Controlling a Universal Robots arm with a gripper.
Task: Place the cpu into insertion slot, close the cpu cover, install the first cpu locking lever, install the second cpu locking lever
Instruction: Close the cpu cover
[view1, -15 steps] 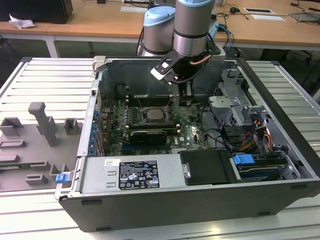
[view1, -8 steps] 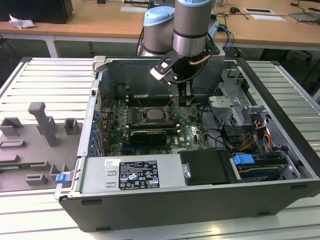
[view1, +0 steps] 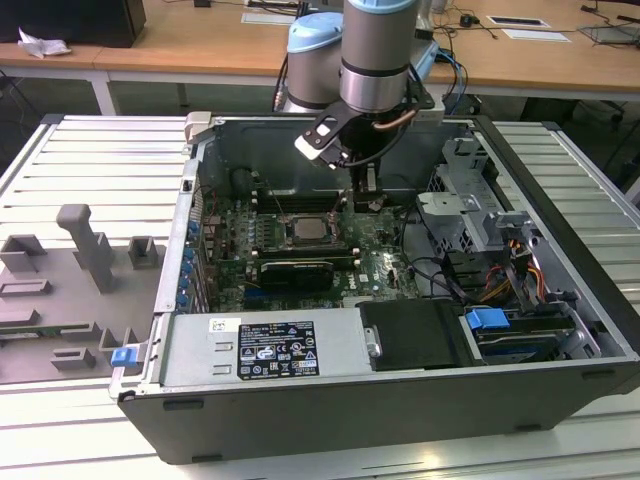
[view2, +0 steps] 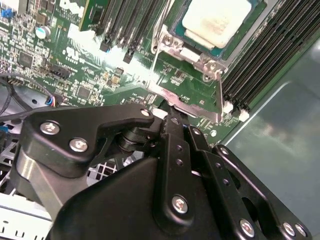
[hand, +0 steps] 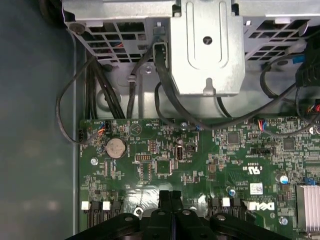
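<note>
The cpu (view2: 216, 20), a pale square chip, lies flat in the insertion slot (view1: 304, 233) on the green board. The cpu cover (view2: 187, 102), a silvery metal frame, seems tilted up from its hinge at the slot's edge, with a thin wire lever (view2: 154, 60) beside it. My gripper (view2: 172, 116) is shut with nothing between its fingers, and its tips sit right at the cover's free edge. In the exterior view the gripper (view1: 366, 198) hangs low inside the case, just to that view's right of the slot. The first wrist view shows the closed fingertips (hand: 172, 196) over the board.
Long black memory slots (view2: 270, 50) flank the socket. A metal drive cage (hand: 207, 45) and black cables (hand: 165, 95) lie beyond the board's edge. The case wall (view2: 285, 130) stands close by. A grey fixture (view1: 85, 245) sits outside the case on the exterior view's left.
</note>
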